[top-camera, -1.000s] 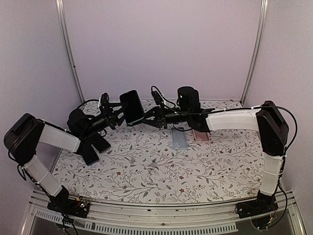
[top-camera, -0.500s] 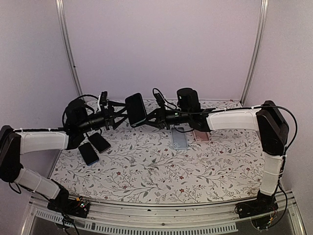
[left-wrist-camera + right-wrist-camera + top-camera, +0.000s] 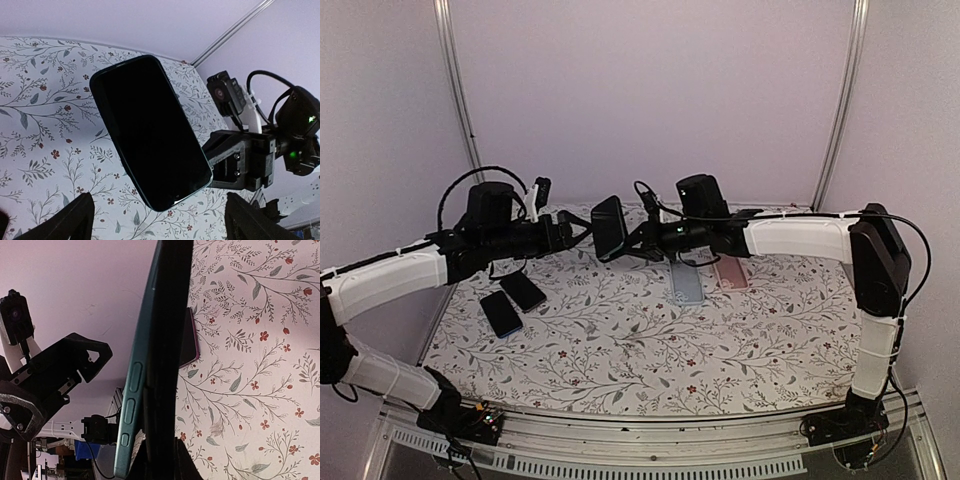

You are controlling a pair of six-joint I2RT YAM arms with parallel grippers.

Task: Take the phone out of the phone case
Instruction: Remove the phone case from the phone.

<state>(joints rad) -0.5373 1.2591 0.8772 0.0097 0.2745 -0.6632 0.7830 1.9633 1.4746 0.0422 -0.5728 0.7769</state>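
The phone (image 3: 610,225), black-screened in a teal case, is held upright in the air above the back of the table. My right gripper (image 3: 638,238) is shut on its right edge. In the right wrist view the phone (image 3: 170,315) shows edge-on with the teal case (image 3: 135,390) and its side buttons, and my gripper (image 3: 160,460) clamps it at the bottom. My left gripper (image 3: 570,230) is open just left of the phone, not touching it. In the left wrist view the screen (image 3: 150,130) faces me between the spread fingers (image 3: 70,220).
Two dark phones (image 3: 503,312) (image 3: 523,291) lie on the floral tablecloth at the left. A pale blue case (image 3: 687,283) and a pink one (image 3: 730,275) lie under my right arm. A purple-rimmed phone (image 3: 189,340) shows on the table.
My left arm has stretched out, its gripper staying beside the phone. My right gripper has carried the phone a little to the right.
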